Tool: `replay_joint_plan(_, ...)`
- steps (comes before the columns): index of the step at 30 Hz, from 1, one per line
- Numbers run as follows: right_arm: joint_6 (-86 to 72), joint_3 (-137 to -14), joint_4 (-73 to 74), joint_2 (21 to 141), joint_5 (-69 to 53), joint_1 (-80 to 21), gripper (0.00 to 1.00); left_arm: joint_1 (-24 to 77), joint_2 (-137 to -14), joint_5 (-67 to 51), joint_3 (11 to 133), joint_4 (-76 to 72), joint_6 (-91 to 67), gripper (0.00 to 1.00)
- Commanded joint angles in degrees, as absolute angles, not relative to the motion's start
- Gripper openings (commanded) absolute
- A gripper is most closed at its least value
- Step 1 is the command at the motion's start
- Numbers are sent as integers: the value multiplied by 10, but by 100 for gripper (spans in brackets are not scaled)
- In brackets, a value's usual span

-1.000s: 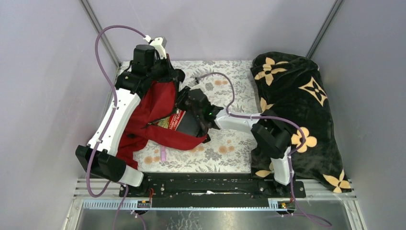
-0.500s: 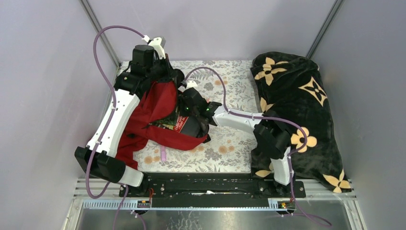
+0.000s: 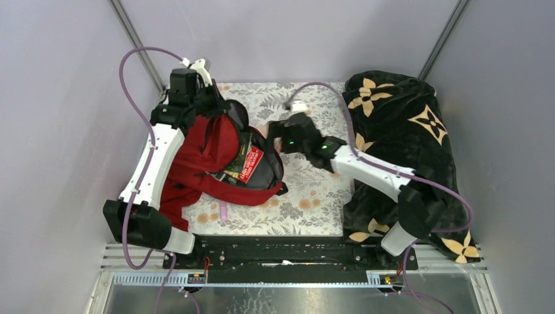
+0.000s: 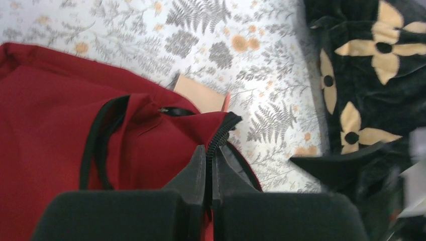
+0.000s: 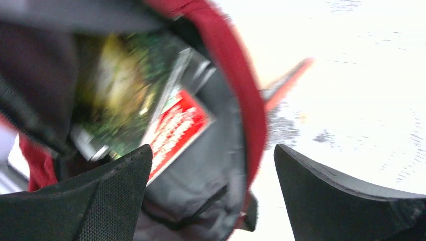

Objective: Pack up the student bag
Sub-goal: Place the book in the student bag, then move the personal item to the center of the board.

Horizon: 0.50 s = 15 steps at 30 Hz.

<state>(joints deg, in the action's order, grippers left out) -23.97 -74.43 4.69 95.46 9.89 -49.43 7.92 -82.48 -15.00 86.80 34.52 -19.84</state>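
- While the left pincer [image 4: 209, 153] is clenched on the black zipper edge [image 4: 221, 131] of the student bag [image 3: 208, 152], the dark-red bag lies on its side on the left half of the floral tabletop [image 3: 307, 196], with its mouth turned to the right.
- The clamped rim is held up at the far side of the bag, so the mouth gapes and the grey lining shows.
- A green-covered book with a red label [image 3: 249, 163] sits inside the mouth; the right wrist view shows it only as a blur.
- The right pincer [image 3: 271, 129] is released, its jaws spread wide and grasping nothing, and it hovers just to the right of the bag's mouth.
- A tan flat card with a red edge [image 4: 199, 93] lies on the tabletop just past the bag's rim.
- A black blanket with tan flower motifs [image 3: 406, 131] is heaped along the right side, well apart from the bag, and the right arm's elbow is over it.
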Motion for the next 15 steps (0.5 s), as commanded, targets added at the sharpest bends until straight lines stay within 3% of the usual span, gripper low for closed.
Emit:
replay_joint_plan(1,-325,-665,-36,926,96,-378,96,56,-801,-175,809,316,-217,0)
replay_joint_plan(4,-296,-763,61,1019,101,-366,94,32,-777,-171,754,309,-242,0)
replay_joint_plan(7,-259,-921,189,1147,95,-365,82,8,-748,-167,721,297,-281,0)
replay_joint_plan(13,-283,-1107,280,1314,82,-361,79,-35,-717,-131,728,297,-304,0)
replay_joint_plan(15,-297,-1140,307,1339,87,-362,71,-43,-729,-134,748,305,-306,0)
